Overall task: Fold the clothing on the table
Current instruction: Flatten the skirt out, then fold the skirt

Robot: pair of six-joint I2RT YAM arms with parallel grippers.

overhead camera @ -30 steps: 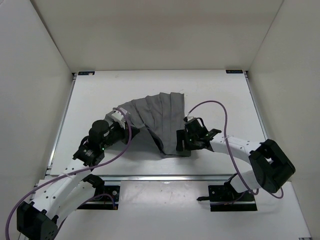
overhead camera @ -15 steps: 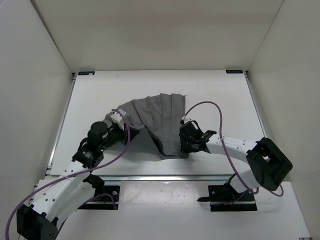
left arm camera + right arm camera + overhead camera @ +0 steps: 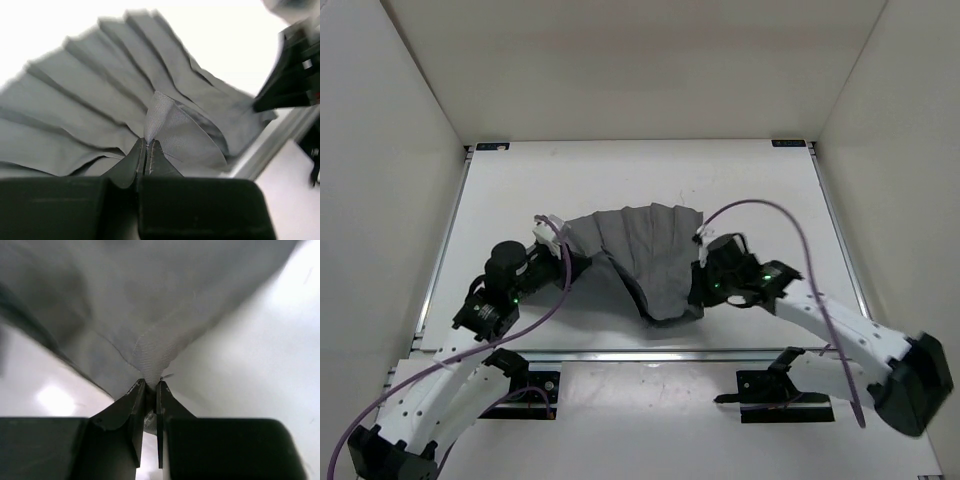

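A flat matte white rectangular table [image 3: 760,190], edged by thin metal rails [image 3: 444,255], is seen from above. Near its middle, toward the near edge, the clothing [image 3: 645,245], a dark grey pleated garment of soft woven fabric, is spread in a fan, its pleats radiating from a narrow near end to a wide, wavy far edge. The cloth is judged to be light and limp: it drapes and sags between the two held points, and no stiffness is shown beyond the pressed creases, which can be expected to guide any fold along their lines. A fine twill-like weave is visible in both wrist views, so the surface is judged matte rather than slippery, and a pinch at an edge or corner should hold well; nothing fragile is apparent. Hold is best taken at opposite edges, so that the sheet is carried taut rather than bunched. The black left gripper [image 3: 146,150] is closed on a raised fold at the garment's left side, its fingertips pressed together with only cloth between them. The black right gripper [image 3: 148,387] is likewise clamped on a small peak of fabric at the right side, where the cloth appears drawn up tent-like. No button can be made out.
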